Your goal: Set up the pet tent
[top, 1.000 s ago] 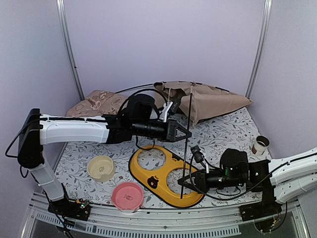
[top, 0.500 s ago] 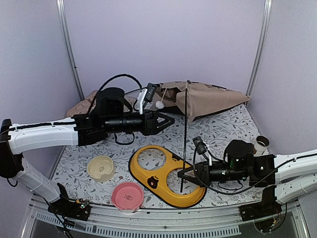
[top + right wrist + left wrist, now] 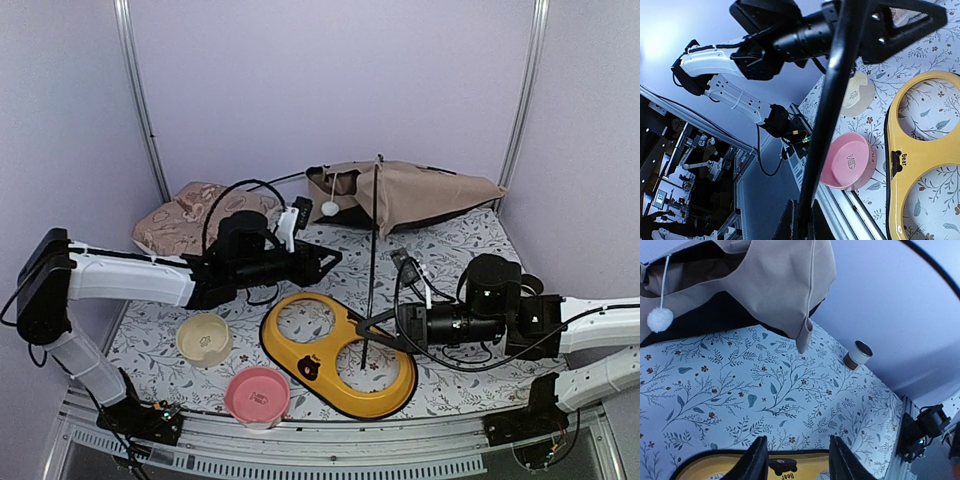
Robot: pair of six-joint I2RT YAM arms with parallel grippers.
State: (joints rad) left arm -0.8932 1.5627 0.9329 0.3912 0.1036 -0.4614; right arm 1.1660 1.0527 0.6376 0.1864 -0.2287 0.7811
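Observation:
The beige pet tent point(image 3: 420, 195) lies collapsed at the back of the table, its white pom-pom point(image 3: 329, 209) hanging at its left end; it also fills the top of the left wrist view point(image 3: 765, 285). A thin black tent pole point(image 3: 372, 260) stands nearly upright from the tent down over the yellow tray. My right gripper point(image 3: 367, 331) is shut on the pole's lower part; the pole point(image 3: 832, 100) runs up between its fingers in the right wrist view. My left gripper point(image 3: 328, 262) is open and empty, well above the table in front of the tent.
A yellow two-hole bowl tray point(image 3: 340, 355) lies at the front centre. A cream bowl point(image 3: 204, 339) and a pink bowl point(image 3: 257, 396) sit front left. A floral pillow point(image 3: 185, 215) lies back left. A small paper cup point(image 3: 527, 290) stands at the right, also in the left wrist view point(image 3: 858, 354).
My left arm has drawn back and dropped lower, away from the tent's left end. My right gripper has moved slightly up and back with the pole, which now stands more upright.

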